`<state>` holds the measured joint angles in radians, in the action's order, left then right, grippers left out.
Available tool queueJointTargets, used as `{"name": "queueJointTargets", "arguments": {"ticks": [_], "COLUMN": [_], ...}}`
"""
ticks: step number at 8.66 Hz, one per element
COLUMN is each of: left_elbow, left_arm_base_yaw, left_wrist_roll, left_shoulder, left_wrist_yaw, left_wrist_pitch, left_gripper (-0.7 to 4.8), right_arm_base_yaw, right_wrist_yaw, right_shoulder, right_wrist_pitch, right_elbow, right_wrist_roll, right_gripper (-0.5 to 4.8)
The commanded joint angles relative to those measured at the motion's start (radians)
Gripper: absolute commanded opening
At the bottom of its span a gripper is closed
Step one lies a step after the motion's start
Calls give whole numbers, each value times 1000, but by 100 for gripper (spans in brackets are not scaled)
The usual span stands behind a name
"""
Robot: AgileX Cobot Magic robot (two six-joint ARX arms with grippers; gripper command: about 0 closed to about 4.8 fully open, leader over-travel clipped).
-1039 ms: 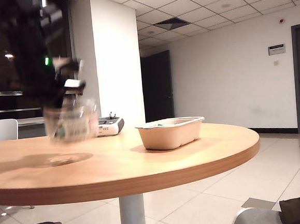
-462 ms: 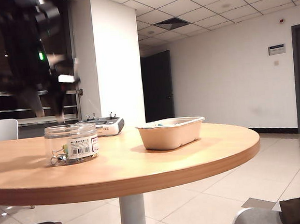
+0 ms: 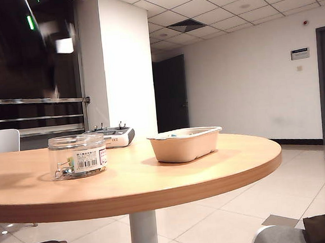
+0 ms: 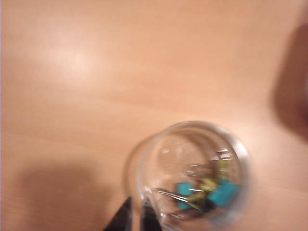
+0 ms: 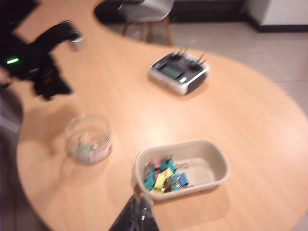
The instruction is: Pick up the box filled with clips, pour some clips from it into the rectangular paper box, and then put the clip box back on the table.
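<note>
The box filled with clips, a clear round jar with a barcode label, stands upright and free on the table (image 3: pixel 172 177), left of the rectangular paper box (image 3: pixel 185 144). From above, a few teal and yellow clips (image 4: pixel 207 190) lie in the jar (image 4: pixel 195 178). My left gripper (image 4: pixel 136 219) hangs above the jar's edge, its dark fingers nearly together with nothing between them. In the exterior view the left arm (image 3: pixel 61 48) is a blur high at the upper left. My right gripper (image 5: pixel 140 214) is shut, high over the table near the tray (image 5: pixel 219 166), which holds mixed clips (image 5: pixel 163 175).
A grey-white remote-control device (image 3: pixel 116 136) sits behind the jar and tray, also seen from the right wrist as the remote (image 5: pixel 179 72). A white chair (image 3: pixel 1 141) stands beyond the table's far left edge. The left arm (image 5: pixel 41 62) hovers over the jar (image 5: pixel 89 138).
The jar, blurred in the left gripper a second ago, now stands on the table. The left gripper let go, rose well clear of it and is closing again.
</note>
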<state>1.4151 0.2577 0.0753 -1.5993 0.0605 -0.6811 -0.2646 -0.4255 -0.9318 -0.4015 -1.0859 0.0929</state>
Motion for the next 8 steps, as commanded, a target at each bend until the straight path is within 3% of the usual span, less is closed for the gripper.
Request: {"name": "queueJointTargets", "arguments": {"ticks": [1,5,8], "left_elbow": [-28,-244,-619], "left_arm_base_yaw": [25,38,38], "left_wrist_roll": [-51,-72,-31], "left_shoulder": [164,449,848], "left_wrist_yaw": [-12,-16,-63], "left_wrist_pitch": [-3,184,333], "left_gripper": [-6,-6,-6], "right_arm_base_yaw": [-1,-1,0], "right_wrist_yaw": [185,243,337], "right_shoulder": [89,290,620], "right_wrist_pitch": [23,147,173], "right_elbow": [19,179,536], "right_wrist_roll": [-62,-60,-75], "right_gripper": [-1,-1,-1]}}
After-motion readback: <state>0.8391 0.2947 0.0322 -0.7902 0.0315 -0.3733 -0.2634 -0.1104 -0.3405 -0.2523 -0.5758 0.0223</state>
